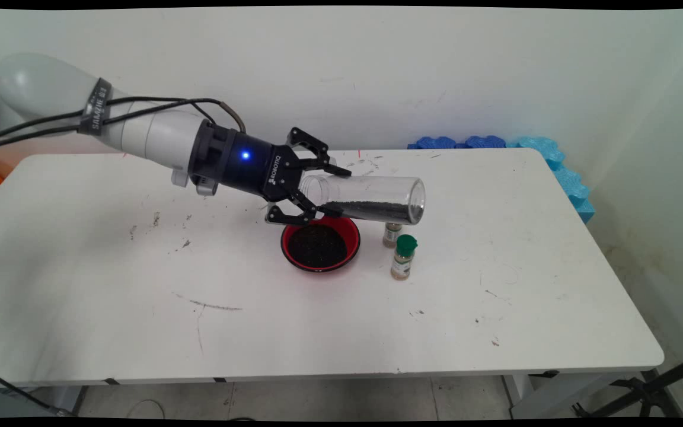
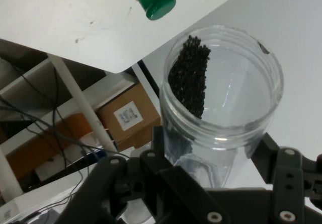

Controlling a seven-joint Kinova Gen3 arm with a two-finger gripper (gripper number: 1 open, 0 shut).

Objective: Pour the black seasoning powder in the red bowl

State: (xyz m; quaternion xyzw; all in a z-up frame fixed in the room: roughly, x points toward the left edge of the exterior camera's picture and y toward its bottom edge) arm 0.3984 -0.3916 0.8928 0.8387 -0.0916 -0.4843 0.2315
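Note:
My gripper (image 1: 337,192) is shut on a clear plastic jar (image 1: 377,191), gripping it near its open mouth. The jar lies almost level in the air, mouth toward the hand and base pointing right. Black grains (image 1: 371,209) lie along its lower wall. Just below the mouth, on the white table (image 1: 495,267), stands a red bowl (image 1: 352,237) filled with the same black grains. In the hand view I look into the jar (image 2: 221,98) past my gripper (image 2: 214,151), and the grains (image 2: 190,75) cling to the left wall.
Two small spice bottles stand right of the bowl: one with a green cap (image 1: 404,257) (image 2: 156,0) and one (image 1: 392,235) partly behind the jar. Blue foam pieces (image 1: 555,159) line the table's far right edge. A cardboard box (image 2: 132,114) sits below the table.

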